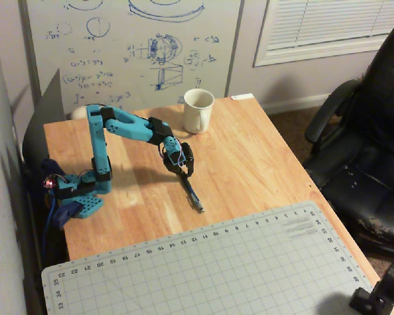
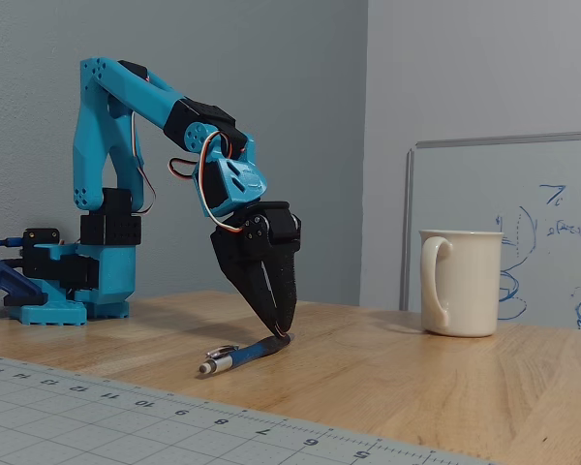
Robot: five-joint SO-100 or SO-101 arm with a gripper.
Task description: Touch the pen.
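Observation:
The pen [image 1: 194, 196] is thin and dark blue-black with a silvery end. It lies flat on the wooden table [image 1: 249, 164], between the arm and the cutting mat. In the fixed view the pen [image 2: 242, 355] points its clip end toward the camera's left. My gripper [image 2: 282, 329] points down, its black fingers closed together, and their tips rest on the pen's far end. In the overhead view the gripper [image 1: 184, 174] sits at the pen's upper end. It grasps nothing.
A white mug [image 1: 198, 110] stands at the table's far edge, also seen at right in the fixed view [image 2: 459, 282]. A grey cutting mat [image 1: 217, 269] covers the near table. A black office chair [image 1: 371, 131] stands to the right. A whiteboard [image 1: 131, 46] leans behind.

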